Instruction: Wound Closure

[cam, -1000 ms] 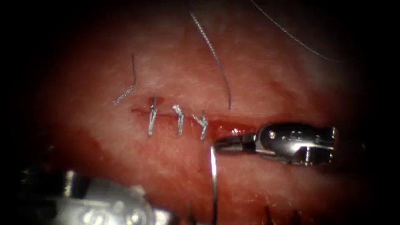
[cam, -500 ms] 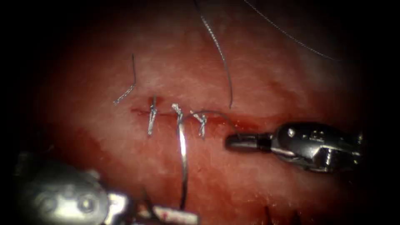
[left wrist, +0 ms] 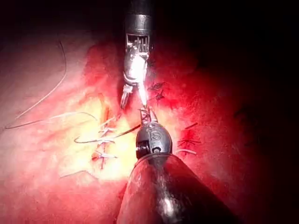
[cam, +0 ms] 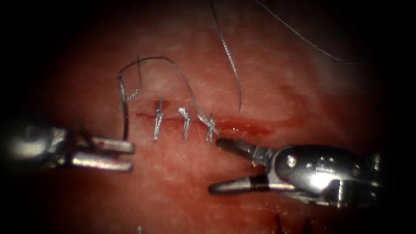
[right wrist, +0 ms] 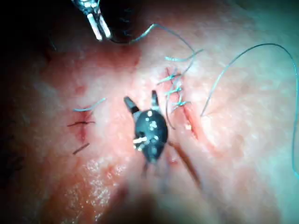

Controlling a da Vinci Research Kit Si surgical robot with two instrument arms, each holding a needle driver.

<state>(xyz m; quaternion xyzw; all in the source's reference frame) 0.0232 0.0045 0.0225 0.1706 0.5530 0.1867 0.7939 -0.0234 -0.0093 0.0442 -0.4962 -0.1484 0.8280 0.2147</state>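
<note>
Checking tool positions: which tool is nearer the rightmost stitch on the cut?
The right tool. Its open upper jaw tip lies just beside the rightmost stitch, below and right of it. The left tool sits well off to the stitch's left, past the other stitches.

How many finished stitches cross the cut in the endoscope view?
3, side by side across the cut: left stitch, middle stitch, right stitch. More may hide where the view darkens.

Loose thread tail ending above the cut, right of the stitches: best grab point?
Probably just above the thread tail's free end, where it runs straight; come from the right, across it. The right tool, open and empty, is nearest. The needle, out of the tissue, meets the left tool.
</note>
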